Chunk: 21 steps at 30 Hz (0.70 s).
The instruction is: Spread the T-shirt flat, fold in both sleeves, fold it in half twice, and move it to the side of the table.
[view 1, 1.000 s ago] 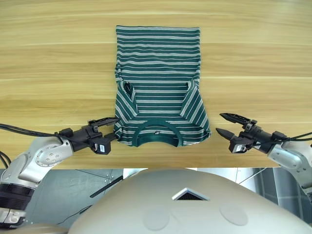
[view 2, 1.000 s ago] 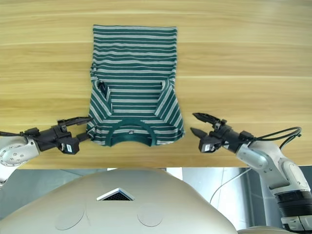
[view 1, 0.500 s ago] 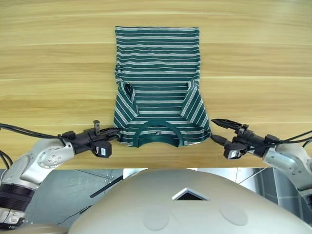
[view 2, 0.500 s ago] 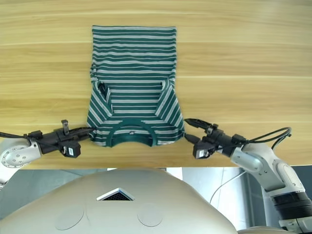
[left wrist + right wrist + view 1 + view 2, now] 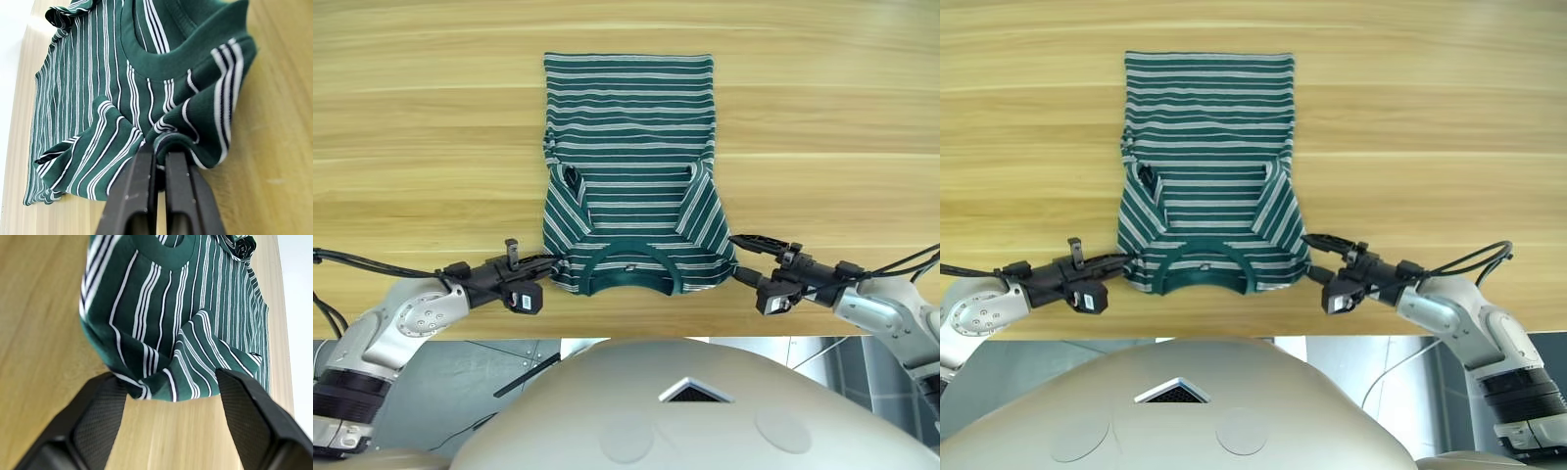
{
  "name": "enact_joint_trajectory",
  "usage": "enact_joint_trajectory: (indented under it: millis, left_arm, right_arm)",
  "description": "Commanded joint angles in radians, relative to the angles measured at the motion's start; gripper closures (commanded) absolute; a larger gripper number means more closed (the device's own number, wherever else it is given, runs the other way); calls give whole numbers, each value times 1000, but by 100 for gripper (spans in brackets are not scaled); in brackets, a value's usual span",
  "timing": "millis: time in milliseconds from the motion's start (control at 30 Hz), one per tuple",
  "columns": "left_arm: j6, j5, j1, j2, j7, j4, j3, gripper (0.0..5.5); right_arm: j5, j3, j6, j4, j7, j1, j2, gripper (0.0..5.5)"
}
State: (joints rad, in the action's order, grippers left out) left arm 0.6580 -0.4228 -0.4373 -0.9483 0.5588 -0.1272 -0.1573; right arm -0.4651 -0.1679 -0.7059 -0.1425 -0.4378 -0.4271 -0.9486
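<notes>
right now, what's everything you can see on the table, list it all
T-shirt: 1, dark green with white stripes, flat on the middle of the table, both sleeves folded in, collar towards the near edge.
table: 1, light wood, under the T-shirt and both grippers.
left gripper: 1, black, at the T-shirt's near left shoulder corner, fingers shut on the fabric.
right gripper: 1, black, at the T-shirt's near right shoulder corner, fingers open with the corner between them.
</notes>
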Motion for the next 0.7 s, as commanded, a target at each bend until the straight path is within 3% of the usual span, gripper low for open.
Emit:
enact_joint_trajectory:
  millis: [33, 567, 700]
  left_arm:
    - [-13, -18, 6, 3, 16, 1, -17, 548]
    - [-1, 13, -26, 8, -3, -3, -12, 548]
    - [10, 55, -35, 14, -2, -10, -11, 548]
  right_arm:
    - [-57, -39, 14, 44, -45, 13, -8, 265]
    - [-68, -30, 31, 99, -5, 41, -2, 544]
    - [-50, -32, 10, 110, 8, 54, 5, 549]
